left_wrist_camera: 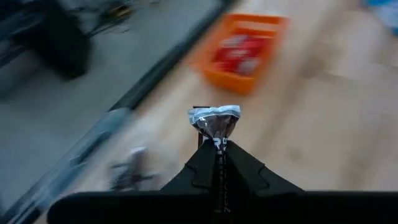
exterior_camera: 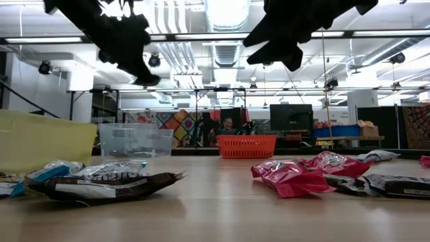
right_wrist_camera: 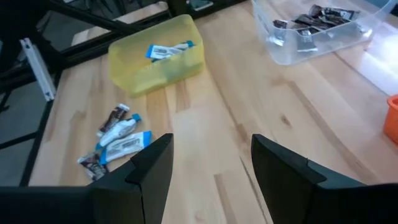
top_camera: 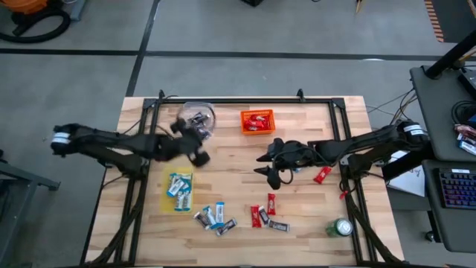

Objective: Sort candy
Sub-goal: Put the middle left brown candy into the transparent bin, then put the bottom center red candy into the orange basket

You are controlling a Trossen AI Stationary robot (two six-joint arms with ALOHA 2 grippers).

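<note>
Wooden tabletop [top_camera: 312, 216] carried three bins: clear bin [top_camera: 199, 117], orange bin [top_camera: 257, 120], yellow bin [top_camera: 179, 190]. Left gripper [left_wrist_camera: 216, 144] hung just beside the clear bin, fingers pressed together on a dark-wrapped candy bar [left_wrist_camera: 215, 121], pinched by one end. Right gripper [right_wrist_camera: 211, 165] hovered mid-table, fingers spread, nothing in them. Loose candy [top_camera: 242, 217] lay scattered along the near edge, one red bar [top_camera: 321, 175] off to the right. My read: bars are light, the foil crinkly and slick, so pinch across the middle or at the crimped wrapper end.
</note>
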